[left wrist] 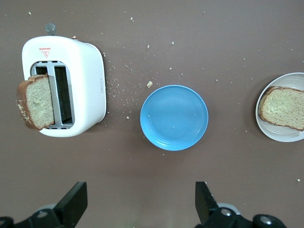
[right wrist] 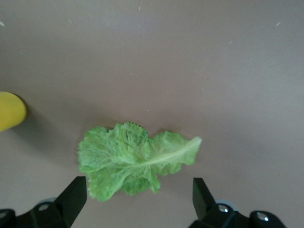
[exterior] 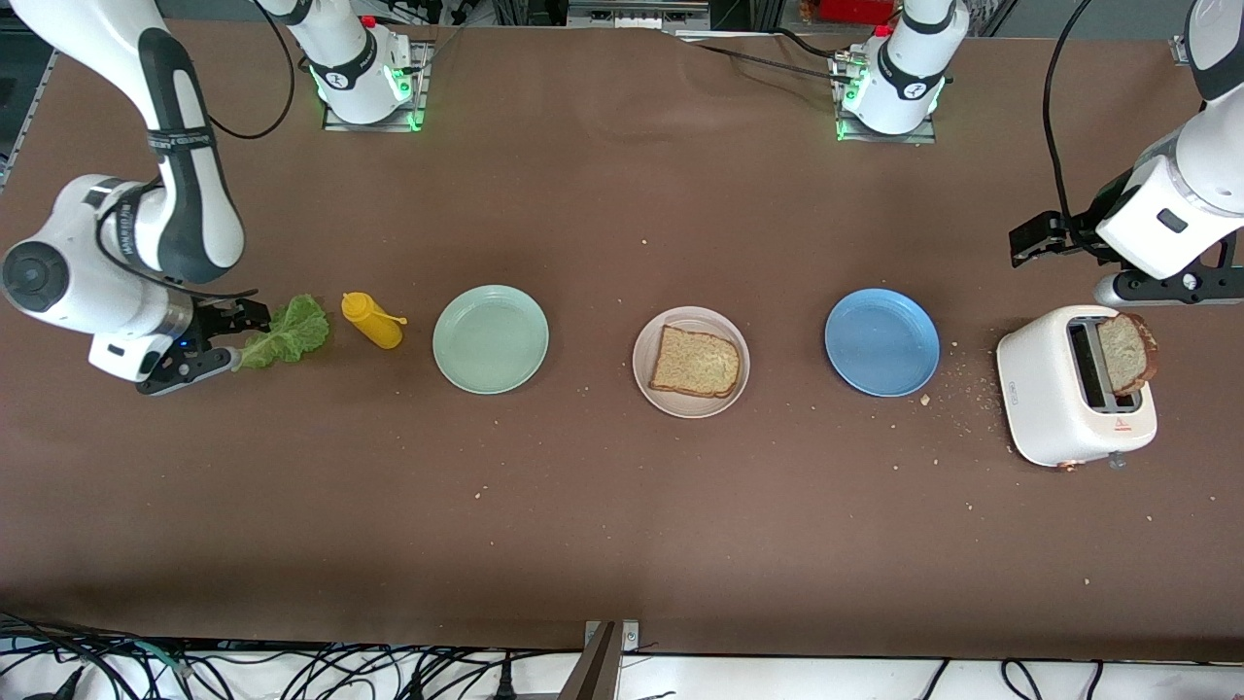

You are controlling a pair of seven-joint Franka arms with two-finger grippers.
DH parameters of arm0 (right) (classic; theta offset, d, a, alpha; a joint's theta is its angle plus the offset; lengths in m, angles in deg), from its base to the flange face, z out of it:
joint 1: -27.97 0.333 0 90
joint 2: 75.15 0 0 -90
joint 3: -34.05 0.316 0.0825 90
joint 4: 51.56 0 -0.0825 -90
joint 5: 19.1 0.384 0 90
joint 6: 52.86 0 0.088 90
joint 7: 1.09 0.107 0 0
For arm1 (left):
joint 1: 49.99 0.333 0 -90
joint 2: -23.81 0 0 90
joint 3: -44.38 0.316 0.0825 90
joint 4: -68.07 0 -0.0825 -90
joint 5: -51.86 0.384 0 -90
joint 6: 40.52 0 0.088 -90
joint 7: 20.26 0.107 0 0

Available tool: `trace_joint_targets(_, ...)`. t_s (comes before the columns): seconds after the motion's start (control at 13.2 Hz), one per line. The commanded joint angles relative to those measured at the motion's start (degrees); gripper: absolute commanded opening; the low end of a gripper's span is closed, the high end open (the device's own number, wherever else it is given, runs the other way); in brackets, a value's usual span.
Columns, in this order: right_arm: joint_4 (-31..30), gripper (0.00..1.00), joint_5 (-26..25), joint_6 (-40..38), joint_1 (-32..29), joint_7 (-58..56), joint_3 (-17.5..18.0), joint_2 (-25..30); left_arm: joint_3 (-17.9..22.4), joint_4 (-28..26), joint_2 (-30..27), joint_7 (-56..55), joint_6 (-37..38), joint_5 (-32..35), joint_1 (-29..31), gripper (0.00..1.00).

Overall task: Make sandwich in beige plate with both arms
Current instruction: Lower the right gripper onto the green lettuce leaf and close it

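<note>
Front view shows one bread slice (exterior: 695,362) already on the beige plate (exterior: 648,389). The right hand (right wrist: 135,199) hangs spread open over the lettuce leaf (right wrist: 133,161) on the tabletop (exterior: 622,525), apparently about to descend and pinch it. The left hand (left wrist: 141,204), open and empty, waits above the toaster (left wrist: 90,85).

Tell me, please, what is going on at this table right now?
Two arms are making a sandwich. One bread slice already lies on the beige plate. The right gripper is open over the lettuce, which lies on the table beside the mustard bottle. The left gripper is open above the table by the toaster, where a second slice sticks out of a slot. The green and blue plates hold nothing.
</note>
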Motion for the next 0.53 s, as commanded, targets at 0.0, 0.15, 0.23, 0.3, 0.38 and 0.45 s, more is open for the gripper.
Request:
trace_joint_targets(0.0, -6.59, 0.99, -0.63, 7.25, 1.40, 8.36, 0.89, 3.14, 0.15, 0.04, -0.15, -0.71, 0.66, -1.29, 0.03, 1.00)
trace_joint_targets(0.15, -6.59, 0.99, -0.80, 7.09, 1.93, 22.08, 1.24, 2.87, 0.07, 0.04, -0.06, -0.71, 0.66, -1.29, 0.03, 1.00)
trace_joint_targets(0.23, -6.68, 0.99, -0.80, 7.09, 2.54, 26.57, 1.33, 2.70, 0.07, 0.04, -0.15, -0.71, 0.66, -1.29, 0.03, 1.00)
trace_joint_targets(0.3, -6.68, 0.99, -0.80, 7.09, 2.63, 28.97, 1.33, 2.17, 0.07, 0.04, -0.07, -0.71, 0.66, -1.29, 0.03, 1.00)
trace_joint_targets(0.38, -6.59, 0.99, -0.71, 7.70, 2.63, 29.95, 1.33, 1.30, 0.07, 0.04, -0.06, -0.71, 0.66, -1.29, 0.03, 1.00)
trace_joint_targets(0.45, -6.33, 0.99, -0.71, 8.31, 2.63, 30.04, 1.33, 0.42, 0.15, 0.04, -0.06, -0.63, 0.66, -1.29, 0.12, 1.00)
